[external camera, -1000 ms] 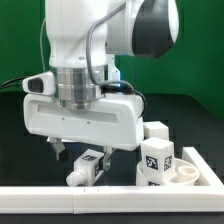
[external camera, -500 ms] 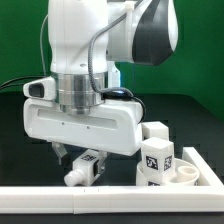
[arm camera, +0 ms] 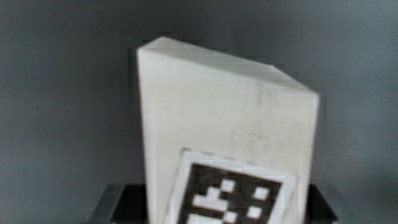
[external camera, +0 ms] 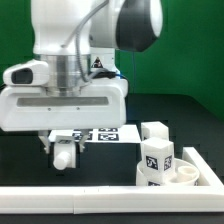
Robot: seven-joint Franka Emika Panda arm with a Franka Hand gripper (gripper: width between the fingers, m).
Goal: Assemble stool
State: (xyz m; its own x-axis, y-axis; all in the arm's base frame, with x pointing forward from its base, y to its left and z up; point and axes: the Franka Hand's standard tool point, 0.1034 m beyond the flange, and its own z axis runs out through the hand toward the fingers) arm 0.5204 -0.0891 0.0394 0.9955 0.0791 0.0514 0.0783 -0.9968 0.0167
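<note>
One leg (external camera: pixel 65 156) shifted to the exterior view's left, gripped by fingers (external camera: pixel 47 147)

Glossy white arm (external camera: pixel 62 28) shells throughout, with a dark grey rounded cap (external camera: pixel 141 22) above the ribbed silver ring (external camera: pixel 65 78). A thin grey cable (external camera: pixel 85 35) curves just above that ring. Directly below it is the gripper (external camera: pixel 63 148), boxy white body, dark fingers (external camera: pixel 49 146).

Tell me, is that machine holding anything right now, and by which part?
Yes: a white stool leg, pinched between the jaws at its sides, near the end that bears the tag.
</note>
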